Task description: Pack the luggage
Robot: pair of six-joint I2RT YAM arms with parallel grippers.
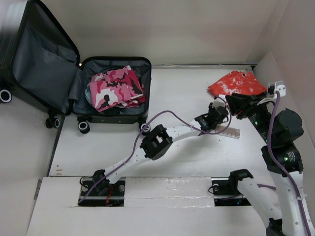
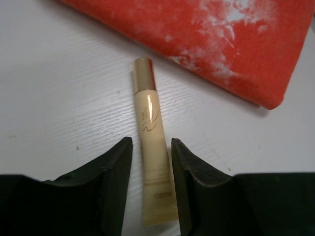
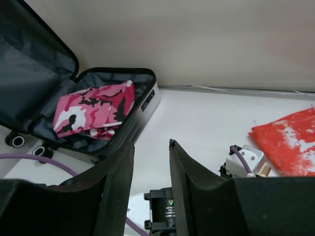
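Note:
The luggage (image 1: 145, 78) lies open at the far left with its grey-lined lid (image 1: 39, 54) raised, and it also shows in the right wrist view (image 3: 147, 101). Folded pink camouflage clothes (image 1: 115, 88) lie inside it. A cream tube with a gold cap (image 2: 147, 123) lies on the white table beside a red-orange cloth (image 2: 221, 39). My left gripper (image 2: 151, 140) is open, with a jaw on either side of the tube's lower end. In the top view the left gripper (image 1: 215, 109) hides the tube. My right gripper (image 3: 150, 145) is open and empty, held above the table close to the left gripper.
The red-orange cloth (image 1: 236, 83) lies at the far right near the side wall. A pale flat rectangular item (image 1: 229, 132) lies just in front of the left gripper's wrist. The right arm (image 1: 278, 132) stands along the right edge. Walls close the back and right.

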